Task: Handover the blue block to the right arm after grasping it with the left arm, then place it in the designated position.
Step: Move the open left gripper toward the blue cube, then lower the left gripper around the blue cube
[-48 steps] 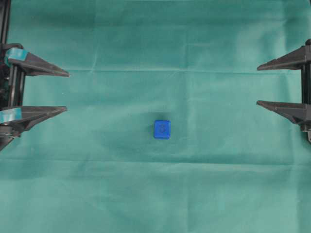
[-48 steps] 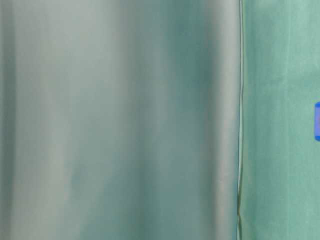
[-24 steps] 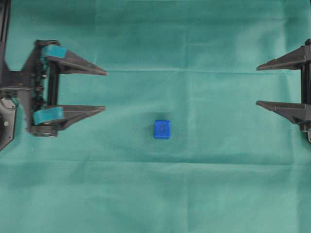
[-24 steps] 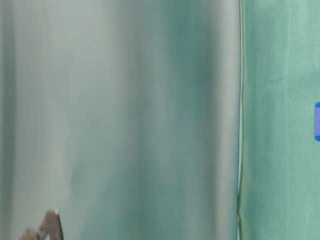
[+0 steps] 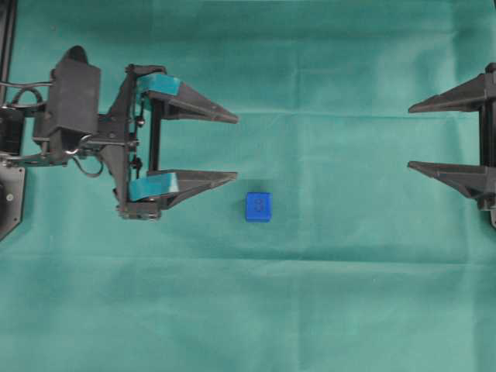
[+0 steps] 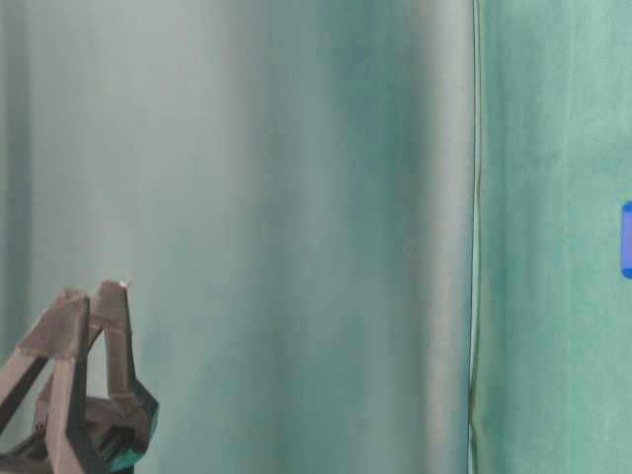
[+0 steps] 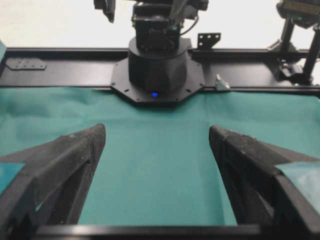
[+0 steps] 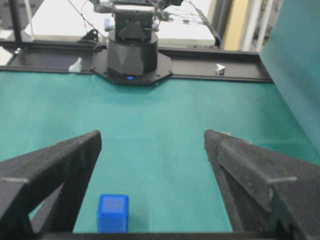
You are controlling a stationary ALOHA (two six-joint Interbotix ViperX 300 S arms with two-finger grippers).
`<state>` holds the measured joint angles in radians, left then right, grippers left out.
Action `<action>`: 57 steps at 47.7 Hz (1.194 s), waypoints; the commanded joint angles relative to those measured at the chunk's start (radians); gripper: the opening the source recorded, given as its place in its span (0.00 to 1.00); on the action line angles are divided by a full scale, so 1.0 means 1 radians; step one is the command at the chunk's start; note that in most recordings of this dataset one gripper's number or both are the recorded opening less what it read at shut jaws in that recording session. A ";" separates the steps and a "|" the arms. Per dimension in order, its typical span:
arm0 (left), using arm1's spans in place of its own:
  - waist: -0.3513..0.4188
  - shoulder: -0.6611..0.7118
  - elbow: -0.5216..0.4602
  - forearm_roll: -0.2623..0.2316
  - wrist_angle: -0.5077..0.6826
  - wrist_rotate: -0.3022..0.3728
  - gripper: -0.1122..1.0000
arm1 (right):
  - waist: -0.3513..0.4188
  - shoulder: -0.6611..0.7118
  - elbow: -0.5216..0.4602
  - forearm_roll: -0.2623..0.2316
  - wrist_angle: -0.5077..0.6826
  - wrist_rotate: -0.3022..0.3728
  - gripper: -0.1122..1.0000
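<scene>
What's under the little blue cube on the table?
The small blue cube sits flat on the green cloth, with nothing else showing around it. The patch of cloth right beneath it is covered, so any marks there cannot be seen.

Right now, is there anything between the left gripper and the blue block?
No. In the overhead view only bare green cloth lies between the open left gripper and the blue block.

No legible text, brand, number or sign is showing in any view. The blue block (image 5: 259,207) is carrying a faint darker mark on its top face; it is not resolving into readable characters.
</scene>
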<state>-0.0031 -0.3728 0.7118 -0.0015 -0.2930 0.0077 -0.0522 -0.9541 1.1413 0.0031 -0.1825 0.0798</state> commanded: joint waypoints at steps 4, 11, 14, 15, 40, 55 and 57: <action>0.002 0.000 -0.038 0.003 0.014 -0.003 1.00 | -0.003 0.008 -0.026 -0.002 -0.005 -0.003 0.95; 0.002 0.002 -0.058 0.003 0.069 -0.009 1.00 | -0.003 0.011 -0.025 -0.002 -0.005 -0.002 0.95; 0.002 0.005 -0.084 0.003 0.132 -0.009 1.00 | -0.003 0.012 -0.026 -0.002 -0.005 -0.002 0.95; 0.002 0.008 -0.094 0.003 0.152 -0.009 1.00 | -0.003 0.011 -0.026 -0.002 -0.005 -0.002 0.95; 0.002 0.184 -0.422 0.003 0.802 -0.009 1.00 | -0.003 0.012 -0.028 -0.002 0.011 -0.002 0.95; 0.000 0.262 -0.538 0.009 0.969 -0.003 1.00 | -0.003 0.012 -0.028 -0.002 0.015 -0.002 0.95; 0.002 0.262 -0.538 0.009 0.969 -0.003 1.00 | -0.003 0.012 -0.028 -0.002 0.017 -0.002 0.95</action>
<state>-0.0031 -0.0966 0.2040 0.0046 0.6765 0.0031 -0.0522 -0.9480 1.1413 0.0031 -0.1626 0.0782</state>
